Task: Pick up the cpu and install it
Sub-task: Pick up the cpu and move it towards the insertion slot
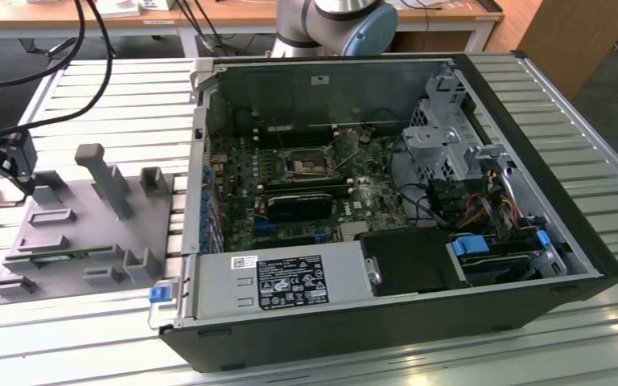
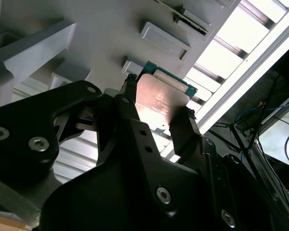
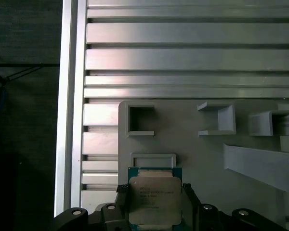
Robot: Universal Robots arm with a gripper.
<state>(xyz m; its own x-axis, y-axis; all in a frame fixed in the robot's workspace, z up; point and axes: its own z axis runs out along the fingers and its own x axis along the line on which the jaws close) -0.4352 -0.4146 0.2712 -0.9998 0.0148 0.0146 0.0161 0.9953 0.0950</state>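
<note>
Cpu (image 3: 154, 202), silver-topped with a green edge, is clamped on two opposite sides between the black fingers of the gripper (image 3: 155, 192) in both wrist views, over the grey fixture plate (image 3: 207, 154) on the slatted table (image 3: 183, 57). The exterior view adds the open computer case (image 1: 395, 201) and its motherboard socket (image 1: 311, 163), with the case right beside the plate

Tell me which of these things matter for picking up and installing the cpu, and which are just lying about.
For the job:
- the cpu, clasped by the gripper
- the black socket frame on the motherboard
- the grey holder tray under the cpu

Just lying about:
- the memory stick in the tray
- the power supply
- the drive cage
</note>
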